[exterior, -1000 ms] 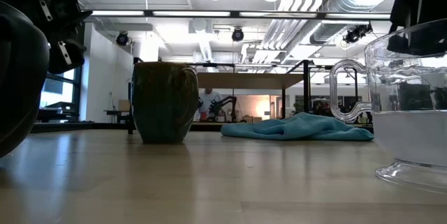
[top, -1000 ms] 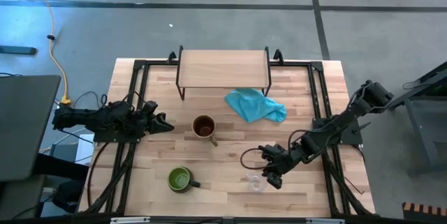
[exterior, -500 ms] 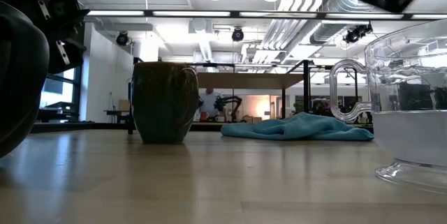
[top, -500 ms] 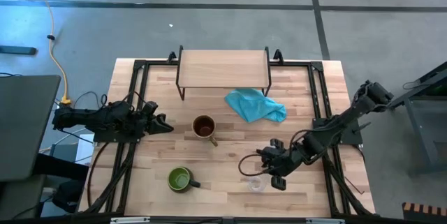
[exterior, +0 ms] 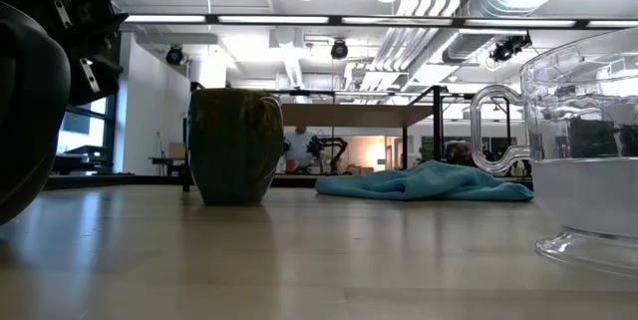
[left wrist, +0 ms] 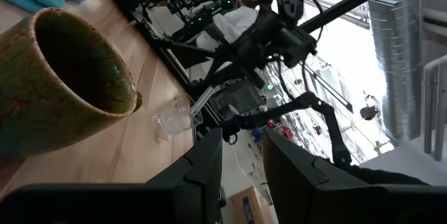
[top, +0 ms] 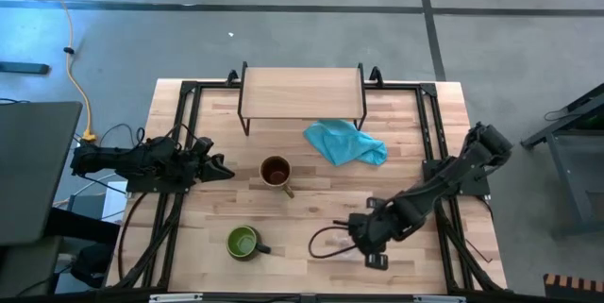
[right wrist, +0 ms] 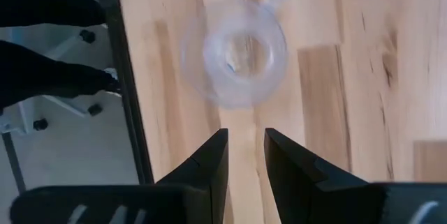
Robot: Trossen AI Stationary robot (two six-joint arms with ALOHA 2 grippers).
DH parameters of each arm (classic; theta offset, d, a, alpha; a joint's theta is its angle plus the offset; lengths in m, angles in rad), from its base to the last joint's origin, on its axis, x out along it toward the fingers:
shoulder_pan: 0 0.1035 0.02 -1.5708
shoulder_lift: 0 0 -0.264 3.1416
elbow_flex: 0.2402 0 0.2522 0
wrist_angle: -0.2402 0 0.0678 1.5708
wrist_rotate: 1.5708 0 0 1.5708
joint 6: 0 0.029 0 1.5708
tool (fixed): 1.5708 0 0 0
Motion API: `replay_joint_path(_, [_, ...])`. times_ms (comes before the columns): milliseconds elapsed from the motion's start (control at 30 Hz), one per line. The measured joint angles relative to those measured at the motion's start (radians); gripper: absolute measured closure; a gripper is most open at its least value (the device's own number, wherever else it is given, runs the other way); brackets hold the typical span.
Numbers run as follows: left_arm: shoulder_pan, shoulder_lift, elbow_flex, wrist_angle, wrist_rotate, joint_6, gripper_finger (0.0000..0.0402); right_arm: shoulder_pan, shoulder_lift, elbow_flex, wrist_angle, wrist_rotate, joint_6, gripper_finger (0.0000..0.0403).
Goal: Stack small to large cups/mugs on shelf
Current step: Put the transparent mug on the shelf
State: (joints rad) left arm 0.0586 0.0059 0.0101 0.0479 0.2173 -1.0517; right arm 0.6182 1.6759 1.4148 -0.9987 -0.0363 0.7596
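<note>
clear glass cup (right wrist: 242, 53) upright (empty, looped handle)

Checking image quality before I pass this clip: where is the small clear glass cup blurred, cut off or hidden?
Right wrist view: the small clear glass cup is soft and smeared on the light wooden tabletop, beyond the right gripper. Low view: the cup looms large and is cut by the picture's edge. High view: the right arm covers it.

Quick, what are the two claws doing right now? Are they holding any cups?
Left claw: narrowly open, holding nothing, waiting at the table's left side.
Right claw: narrowly open, holding nothing, hanging above the clear glass cup.
</note>
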Motion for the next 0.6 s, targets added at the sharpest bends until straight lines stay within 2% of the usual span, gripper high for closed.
replay_joint_path(200, [0.000,0.000,0.000,0.000,0.000,0.023,0.0311,-0.003,0.085,0.072,0.000,0.021,-0.023,0.0320])
replay_joint_path(400, [0.000,0.000,0.000,-0.001,0.000,0.025,0.0311,-0.019,0.114,0.072,0.003,0.035,0.042,0.0320])
replay_joint_path(600, [0.000,0.000,0.000,0.000,0.026,0.026,0.0311,-0.049,0.114,0.072,0.015,0.103,0.068,0.0320])
